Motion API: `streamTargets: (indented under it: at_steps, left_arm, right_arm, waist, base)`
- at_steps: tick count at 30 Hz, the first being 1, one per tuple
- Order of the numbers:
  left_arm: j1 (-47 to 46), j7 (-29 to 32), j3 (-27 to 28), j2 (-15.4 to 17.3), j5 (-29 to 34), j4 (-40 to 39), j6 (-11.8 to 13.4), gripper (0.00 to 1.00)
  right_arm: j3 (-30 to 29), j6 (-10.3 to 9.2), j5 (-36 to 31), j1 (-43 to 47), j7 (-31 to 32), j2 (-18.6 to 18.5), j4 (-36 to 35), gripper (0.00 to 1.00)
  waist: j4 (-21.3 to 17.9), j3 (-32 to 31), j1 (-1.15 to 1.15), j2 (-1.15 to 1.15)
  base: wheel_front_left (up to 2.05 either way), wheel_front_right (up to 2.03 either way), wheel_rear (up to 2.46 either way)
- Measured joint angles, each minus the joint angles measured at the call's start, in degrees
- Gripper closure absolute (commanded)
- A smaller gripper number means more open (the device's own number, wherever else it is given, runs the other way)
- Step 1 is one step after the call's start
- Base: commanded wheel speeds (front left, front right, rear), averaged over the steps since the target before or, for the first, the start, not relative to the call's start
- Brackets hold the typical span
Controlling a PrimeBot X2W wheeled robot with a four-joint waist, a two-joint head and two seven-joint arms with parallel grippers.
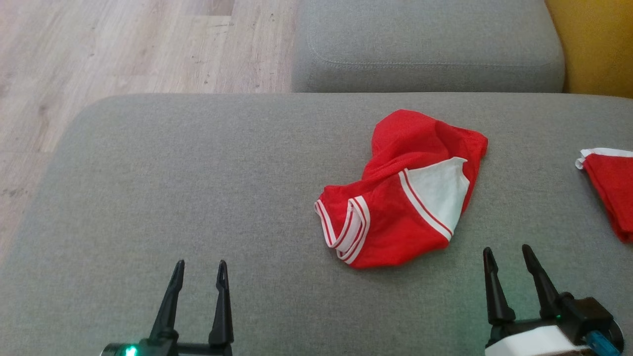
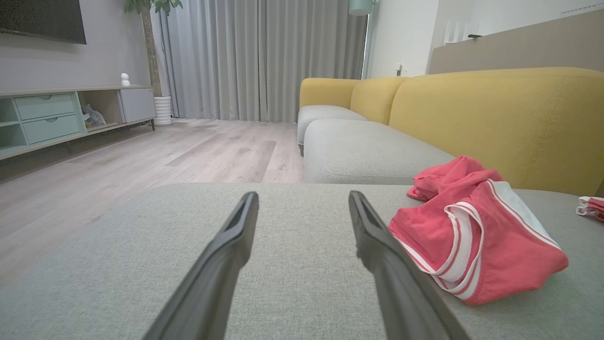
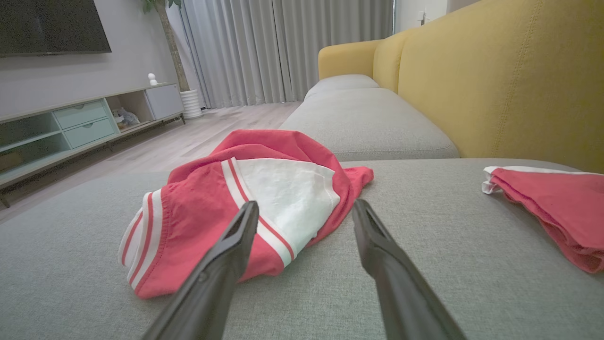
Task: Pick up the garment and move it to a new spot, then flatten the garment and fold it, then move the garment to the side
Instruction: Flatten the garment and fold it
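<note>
In the head view, the garment, red with white bands and a white panel, lies crumpled on the grey cushion, right of its middle and closer to the far edge than to the near one. The left tool hovers at the near edge, well apart from the garment, with its two fingers spread wide and nothing between them. The right tool is also at the near edge, just beside the garment's near right corner, wide open and empty. A second red cloth lies at the right edge of the cushion.

In the left wrist view, the fingers of the left tool stand far apart over bare cushion, and the garment lies to their right, not between them.

In the right wrist view, the right tool points at the white panel. One finger crosses the garment's hem in the picture, but it does not touch the cloth.

It seems the first step, the pick-up, is not yet begun. The next move probably calls for bringing a tool down on a raised fold and closing on it, without taking the cushion fabric
</note>
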Motion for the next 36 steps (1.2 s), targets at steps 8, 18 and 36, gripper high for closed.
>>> streamTargets:
  at_steps: [8, 18, 36]
  left_arm:
    - [0.0, 0.0, 0.0, 0.0, 0.0, 0.0, -0.1, 0.00]
    - [-1.0, 0.0, -1.6, 0.0, 0.0, 4.1, -2.7, 0.00]
    - [-24.2, 0.0, -9.7, -0.4, -5.1, 27.5, -10.2, 0.00]
  right_arm:
    - [0.4, 0.00, 0.0, 0.0, 0.0, 0.0, 0.0, 0.00]
    - [2.0, 0.00, 0.0, -0.1, 0.0, 0.0, -0.7, 0.00]
    - [4.6, 0.00, 1.5, -5.0, 0.0, 0.0, -2.7, 0.00]
  waist:
    - [-0.8, 0.1, 0.00, 0.00]
    - [-3.8, 1.1, 0.00, 0.00]
    - [-18.0, 9.2, 0.01, 0.00]
  base:
    - [0.00, 0.00, 0.00]
    - [0.00, 0.00, 0.00]
    - [0.00, 0.00, 0.00]
